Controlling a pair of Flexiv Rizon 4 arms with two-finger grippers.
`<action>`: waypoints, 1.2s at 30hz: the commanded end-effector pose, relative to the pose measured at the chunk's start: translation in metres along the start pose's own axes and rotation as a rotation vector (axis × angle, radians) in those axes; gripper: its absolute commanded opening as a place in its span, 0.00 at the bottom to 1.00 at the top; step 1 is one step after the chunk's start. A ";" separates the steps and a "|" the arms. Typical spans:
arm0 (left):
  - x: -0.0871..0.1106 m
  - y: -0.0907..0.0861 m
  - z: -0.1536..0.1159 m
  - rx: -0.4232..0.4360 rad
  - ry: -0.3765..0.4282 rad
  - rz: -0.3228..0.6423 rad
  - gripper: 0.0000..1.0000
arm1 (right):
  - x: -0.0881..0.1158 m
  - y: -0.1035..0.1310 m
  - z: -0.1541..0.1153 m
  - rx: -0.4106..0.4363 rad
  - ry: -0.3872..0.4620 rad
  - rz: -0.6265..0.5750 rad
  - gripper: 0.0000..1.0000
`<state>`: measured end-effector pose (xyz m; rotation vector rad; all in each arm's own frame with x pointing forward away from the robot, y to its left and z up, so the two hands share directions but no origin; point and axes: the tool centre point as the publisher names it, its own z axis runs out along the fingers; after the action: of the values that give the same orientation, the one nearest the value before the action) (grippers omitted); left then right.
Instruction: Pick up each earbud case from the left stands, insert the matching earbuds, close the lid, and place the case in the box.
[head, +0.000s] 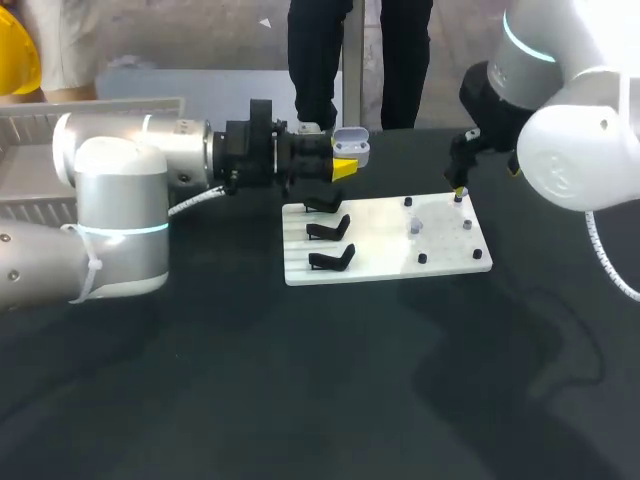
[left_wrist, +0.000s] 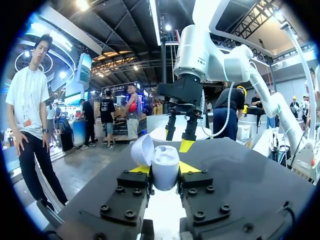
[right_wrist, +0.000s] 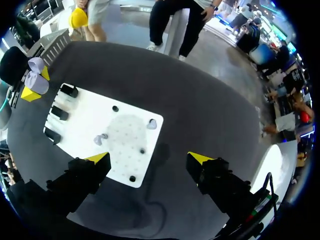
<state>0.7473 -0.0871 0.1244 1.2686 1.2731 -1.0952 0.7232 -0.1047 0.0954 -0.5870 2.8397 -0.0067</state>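
Note:
My left gripper is shut on a pale earbud case with its lid up, held in the air past the far left corner of the white board. From the left wrist, the case stands between the yellow fingertips, lid swung aside. My right gripper hangs open over the board's far right corner; its own view shows the gripper wide open above the board. Two pale earbuds lie on the board. Three black stands on its left side are bare.
A grey metal tray sits at the table's far left behind my left arm. Small black pegs stick up from the board's right half. Dark tabletop stretches in front of the board.

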 end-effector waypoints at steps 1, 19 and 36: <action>0.000 -0.002 0.000 -0.008 -0.003 0.003 0.00 | -0.019 0.000 0.023 -0.028 0.080 0.005 1.00; 0.000 -0.002 0.000 -0.008 -0.003 0.003 0.00 | -0.027 0.001 0.066 -0.038 0.156 -0.011 0.79; 0.000 -0.002 0.000 -0.008 -0.003 0.003 0.00 | -0.023 -0.002 0.071 -0.010 0.178 -0.028 0.49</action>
<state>0.7469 -0.0874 0.1248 1.2676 1.2751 -1.0939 0.7598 -0.0955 0.0330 -0.6598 2.9991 -0.0319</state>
